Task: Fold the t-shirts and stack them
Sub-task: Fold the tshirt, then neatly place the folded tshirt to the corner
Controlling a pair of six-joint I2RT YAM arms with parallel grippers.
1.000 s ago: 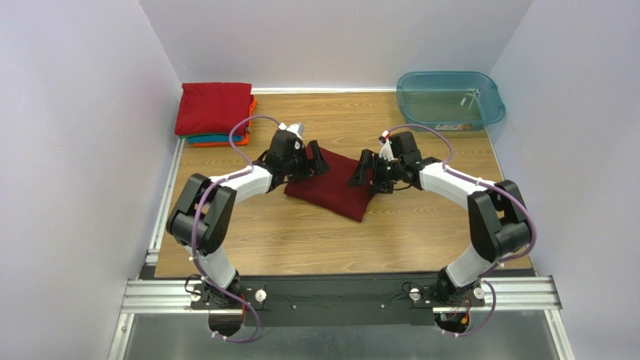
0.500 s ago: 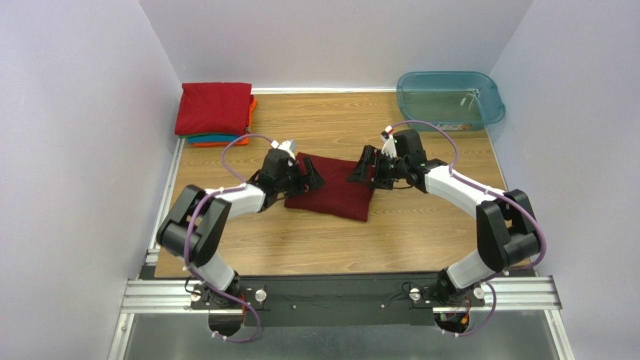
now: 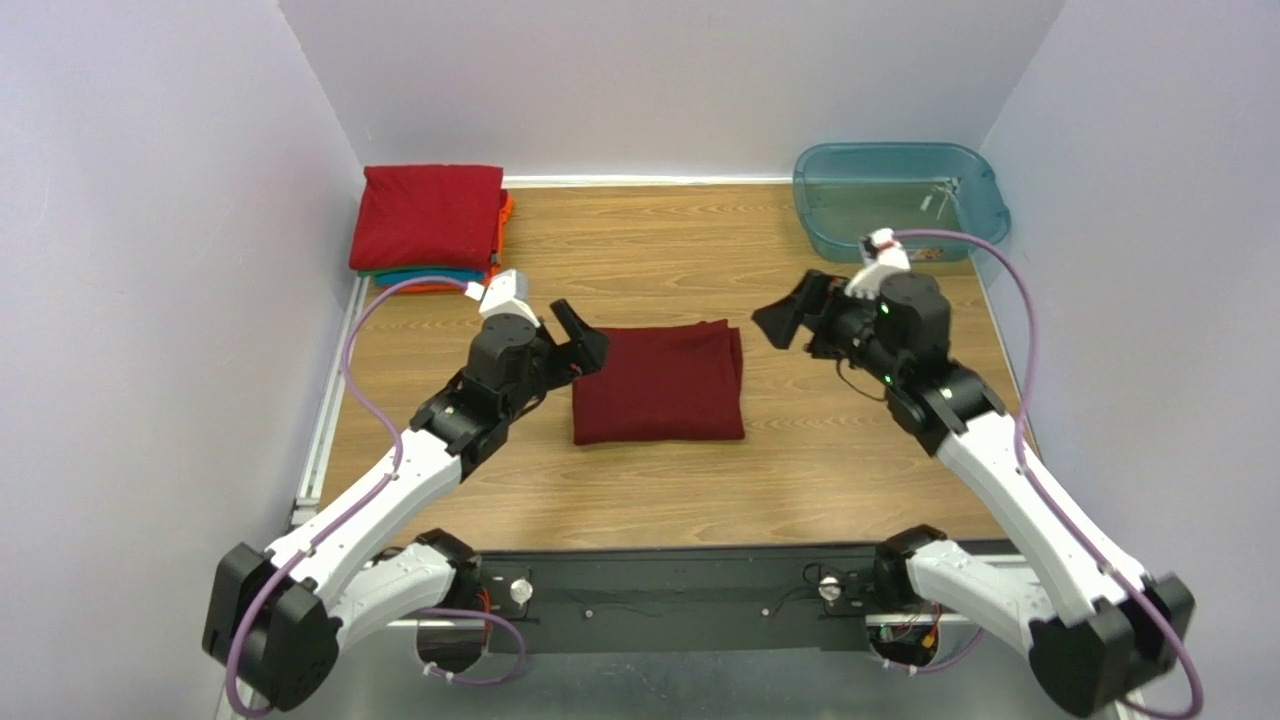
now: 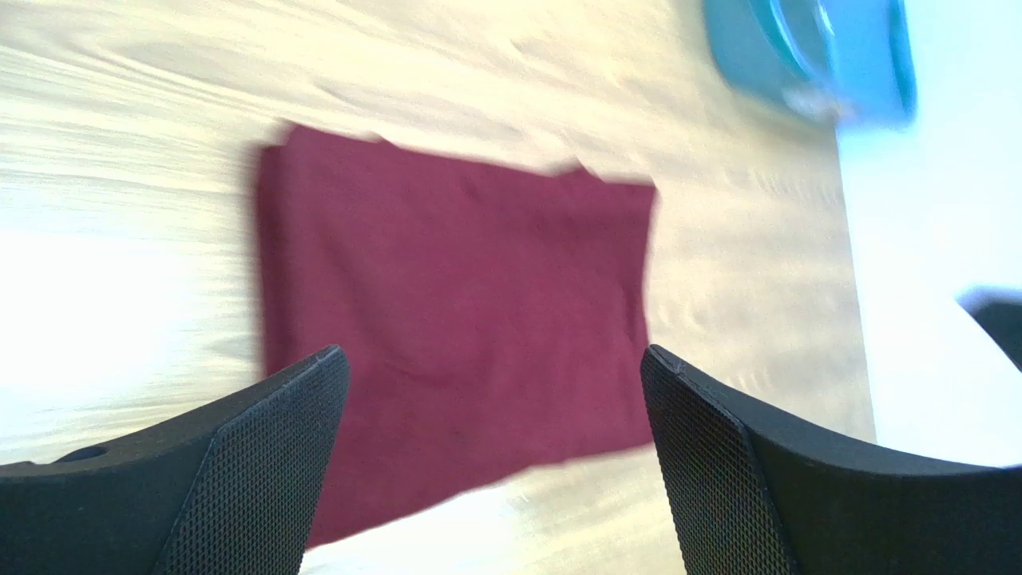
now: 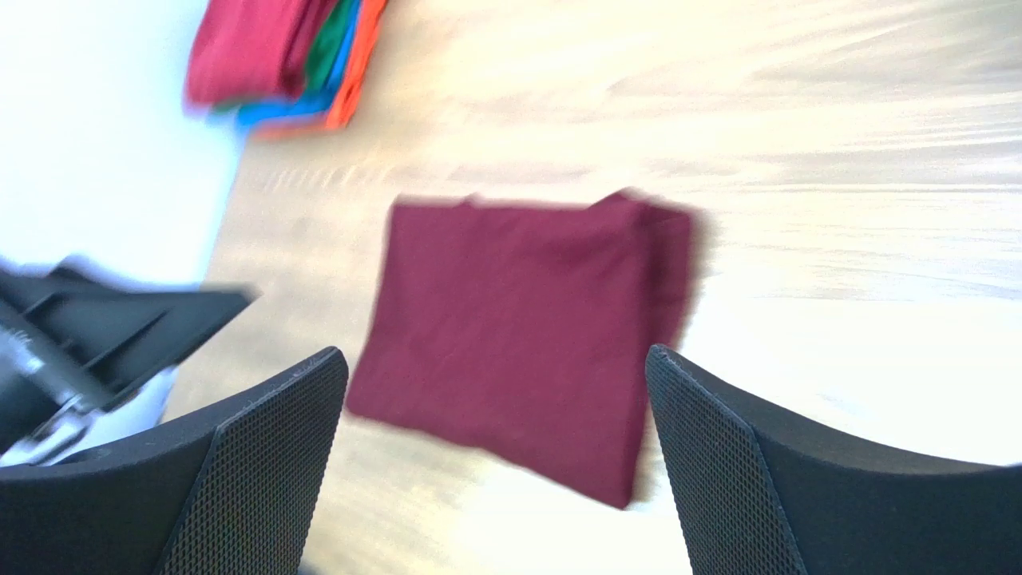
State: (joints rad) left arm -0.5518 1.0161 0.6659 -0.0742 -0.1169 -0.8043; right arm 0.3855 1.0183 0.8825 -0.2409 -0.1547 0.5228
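The dark maroon t-shirt (image 3: 658,383) lies folded into a rectangle flat on the wooden table, and also shows in the left wrist view (image 4: 456,324) and the right wrist view (image 5: 528,324). My left gripper (image 3: 579,345) is open and empty, raised just left of the shirt. My right gripper (image 3: 784,318) is open and empty, raised to the shirt's right. A stack of folded t-shirts (image 3: 428,222), bright red on top with teal and orange below, sits at the back left, and shows in the right wrist view (image 5: 288,54).
A translucent teal plastic tub (image 3: 899,198) stands at the back right corner, also in the left wrist view (image 4: 804,54). White walls enclose the table on three sides. A metal rail (image 3: 676,585) runs along the near edge.
Both grippers let go of the maroon shirt and drew back and up, the left to the left, the right to the right. The shirt now lies flat and squared.
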